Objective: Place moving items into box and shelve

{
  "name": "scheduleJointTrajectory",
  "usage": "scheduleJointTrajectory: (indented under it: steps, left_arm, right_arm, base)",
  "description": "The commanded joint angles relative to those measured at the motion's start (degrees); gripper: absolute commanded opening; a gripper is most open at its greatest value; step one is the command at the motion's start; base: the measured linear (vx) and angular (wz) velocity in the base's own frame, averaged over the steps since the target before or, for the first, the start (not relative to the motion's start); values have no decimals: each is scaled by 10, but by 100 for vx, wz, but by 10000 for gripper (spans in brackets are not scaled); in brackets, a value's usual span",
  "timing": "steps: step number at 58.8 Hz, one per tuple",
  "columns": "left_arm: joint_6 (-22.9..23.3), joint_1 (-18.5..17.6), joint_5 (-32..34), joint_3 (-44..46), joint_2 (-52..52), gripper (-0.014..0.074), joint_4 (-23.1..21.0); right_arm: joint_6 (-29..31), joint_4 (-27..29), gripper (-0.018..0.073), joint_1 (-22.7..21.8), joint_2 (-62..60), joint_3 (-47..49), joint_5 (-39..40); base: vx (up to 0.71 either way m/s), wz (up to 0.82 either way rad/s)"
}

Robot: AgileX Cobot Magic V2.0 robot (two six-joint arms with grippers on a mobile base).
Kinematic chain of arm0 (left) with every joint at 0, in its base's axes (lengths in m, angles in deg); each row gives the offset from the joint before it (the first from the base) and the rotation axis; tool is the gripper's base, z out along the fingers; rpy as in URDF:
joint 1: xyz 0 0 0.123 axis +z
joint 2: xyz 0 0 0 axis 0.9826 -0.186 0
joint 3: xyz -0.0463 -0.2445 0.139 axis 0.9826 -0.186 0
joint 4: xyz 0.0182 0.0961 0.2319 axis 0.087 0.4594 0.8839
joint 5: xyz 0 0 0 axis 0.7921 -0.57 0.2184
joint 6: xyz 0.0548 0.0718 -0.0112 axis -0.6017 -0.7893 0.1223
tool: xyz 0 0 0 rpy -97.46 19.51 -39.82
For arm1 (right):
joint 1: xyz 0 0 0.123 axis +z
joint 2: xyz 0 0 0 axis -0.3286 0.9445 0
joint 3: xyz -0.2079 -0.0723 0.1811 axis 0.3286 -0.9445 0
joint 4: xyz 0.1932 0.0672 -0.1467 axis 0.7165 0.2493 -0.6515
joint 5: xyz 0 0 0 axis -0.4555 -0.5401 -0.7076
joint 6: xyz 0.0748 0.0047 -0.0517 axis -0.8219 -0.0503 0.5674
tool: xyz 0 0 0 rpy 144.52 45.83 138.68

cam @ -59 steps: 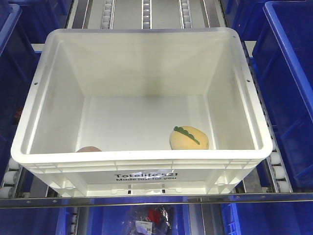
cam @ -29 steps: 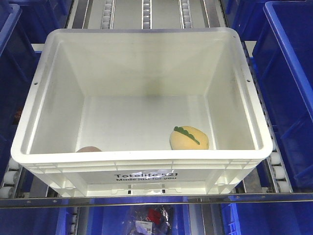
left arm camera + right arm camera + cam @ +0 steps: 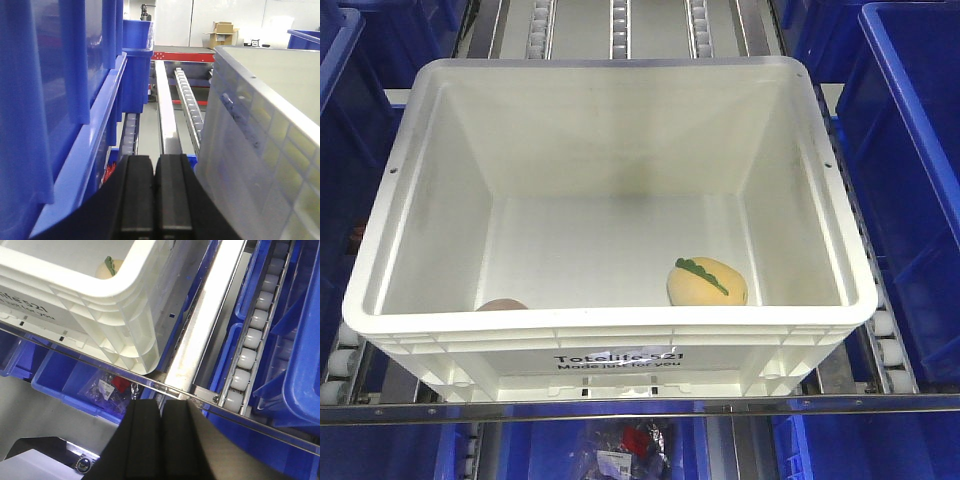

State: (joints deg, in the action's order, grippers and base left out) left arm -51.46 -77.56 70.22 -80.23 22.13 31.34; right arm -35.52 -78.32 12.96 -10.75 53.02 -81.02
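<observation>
Box: the white ribbed crate (image 3: pixel 610 320) sits on the roller rails (image 3: pixel 618 22) of the shelf, between blue bins (image 3: pixel 910 150) on both sides; its long axis runs left to right in the front view, and the printed side faces the camera
Writing: black print on the near wall reads "Totelife 521" and under it "Made just for you"; in the right wrist view only a part of it shows, tilted, with "521" readable
Yellow-orange plush fruit: it (image 3: pixel 706 283) lies on the crate floor near the front wall, right of the middle; its long axis goes left to right, and the green leaf (image 3: pixel 701 274) runs as a diagonal from upper left to lower right over its top
Brown-pink plush ball: it (image 3: pixel 501 304) is in the front left part of the crate floor, mostly hidden behind the near rim, so I cannot tell which way it points
Left pincer: it (image 3: pixel 154 195) has its two black fingers pressed together with nothing between them; it points along the aisle between the blue bins and the left wall of the crate
Right pincer: it (image 3: pixel 161 440) is also fully closed and holds nothing; it is outside the front right corner of the crate, pointing down toward the metal shelf rail (image 3: pixel 200 347)
Below the shelf: a lower blue bin holds a clear bag (image 3: pixel 107 390) with a white label, the label is too small to read
</observation>
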Motion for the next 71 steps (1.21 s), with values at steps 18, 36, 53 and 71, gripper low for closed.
scheduleJointTrajectory:
  steps: [18,36,53,71]
  left_arm:
    - [5,0,45,-15,8,-17,-3]
    - [5,0,45,-15,8,-17,-3]
    - [5,0,45,-15,8,-17,-3]
    - [5,0,45,-15,8,-17,-3]
  right_arm:
    - [7,-9,-15,0,6,14,35]
    - [7,-9,-15,0,6,14,35]
    - [22,-15,-15,-87,-48,-28,192]
    - [16,5,-15,-294,-163,-265,511]
  base:
    - [0,0]
    - [0,0]
    - [0,0]
    - [0,0]
